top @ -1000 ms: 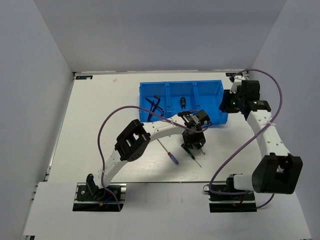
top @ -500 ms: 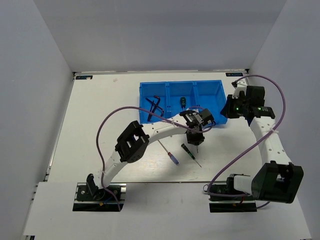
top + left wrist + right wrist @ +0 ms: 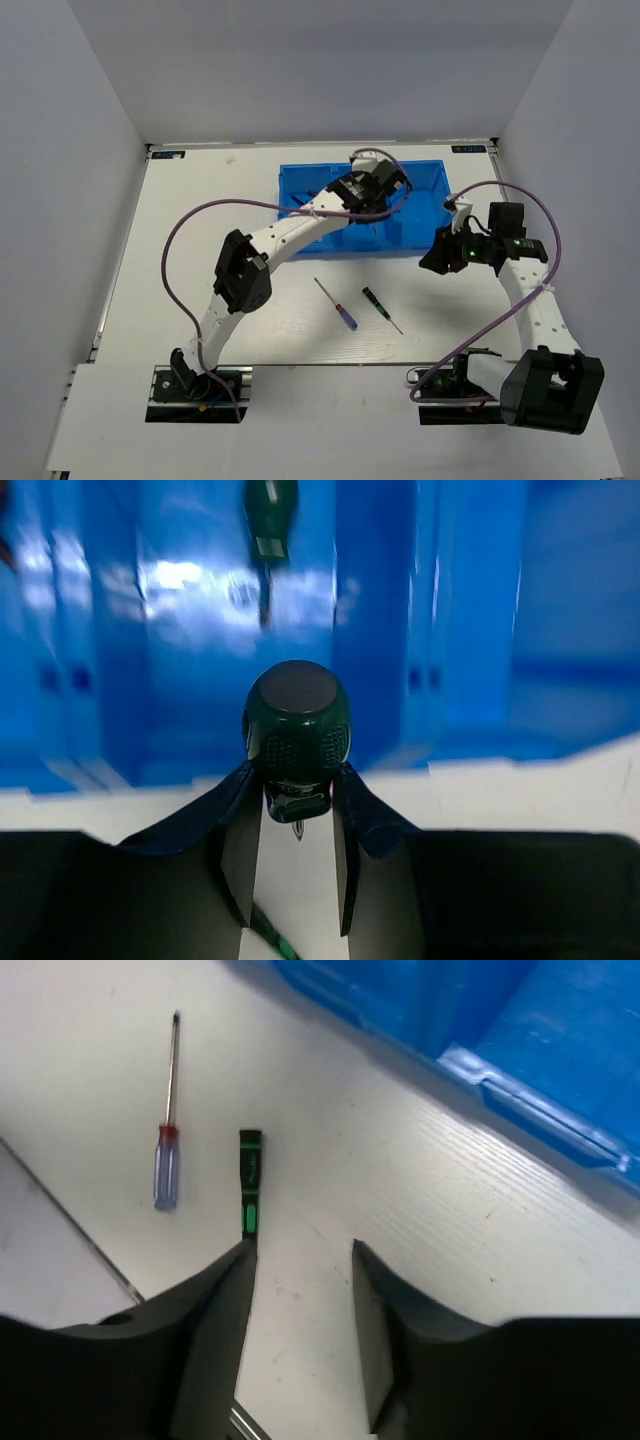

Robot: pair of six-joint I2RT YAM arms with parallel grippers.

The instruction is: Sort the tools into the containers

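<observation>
Left gripper (image 3: 372,190) clenched on a stubby green screwdriver (image 3: 297,725), over the blue tray (image 3: 425,205) at the table's 12 o'clock. We judge this the drop step. Next move: release over the middle compartment, where a second green screwdriver (image 3: 270,515) lies. Right gripper (image 3: 302,1260) agape, empty — slim green driver (image 3: 249,1185) at its 11 o'clock, blue-handled screwdriver (image 3: 168,1165) beyond.

Blue screwdriver (image 3: 334,303), green screwdriver (image 3: 380,307) outside tray (image 3: 425,188)

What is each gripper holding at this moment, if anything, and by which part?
The left gripper holds a green-handled screwdriver by its handle, pinched between the jaws. The right gripper holds nothing; its jaws are open.
</observation>
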